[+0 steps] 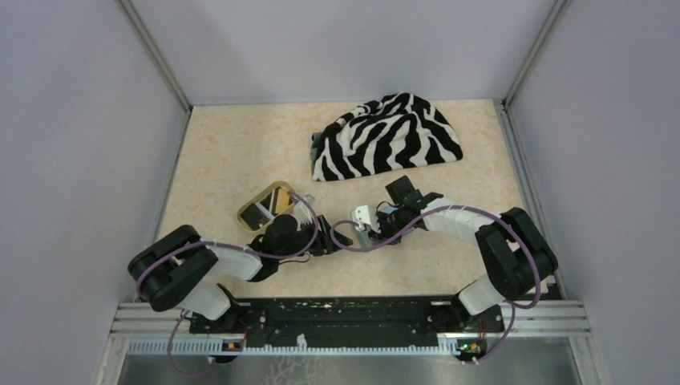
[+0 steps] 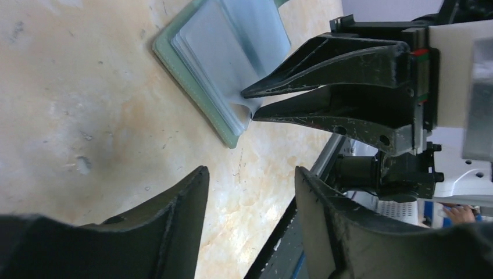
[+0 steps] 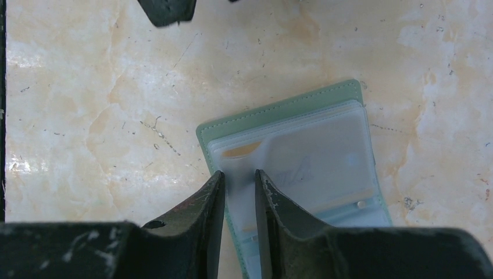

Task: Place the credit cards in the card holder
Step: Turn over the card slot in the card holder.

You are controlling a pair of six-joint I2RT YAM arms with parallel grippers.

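The sage-green card holder [image 3: 279,107] lies open on the table, its clear sleeves facing up. The tan table colour [image 3: 241,152] shows at the mouth of one sleeve. My right gripper [image 3: 239,177] is part open around the near corner of a clear sleeve, which curls up between the fingertips [image 2: 251,107]. My left gripper [image 2: 250,180] hangs open just beside the holder [image 2: 192,75], with only bare table between its fingers. Credit cards, one dark with stripes [image 1: 258,213] and one yellow [image 1: 277,197], lie in the tan oval tray [image 1: 243,213]. In the top view only the right gripper covers the holder.
A zebra-striped cloth [image 1: 386,138] lies bunched at the back of the table. The two grippers, left [image 1: 325,241] and right [image 1: 357,237], meet tip to tip at the table's middle. The black front rail [image 1: 345,313] runs in front of the left gripper.
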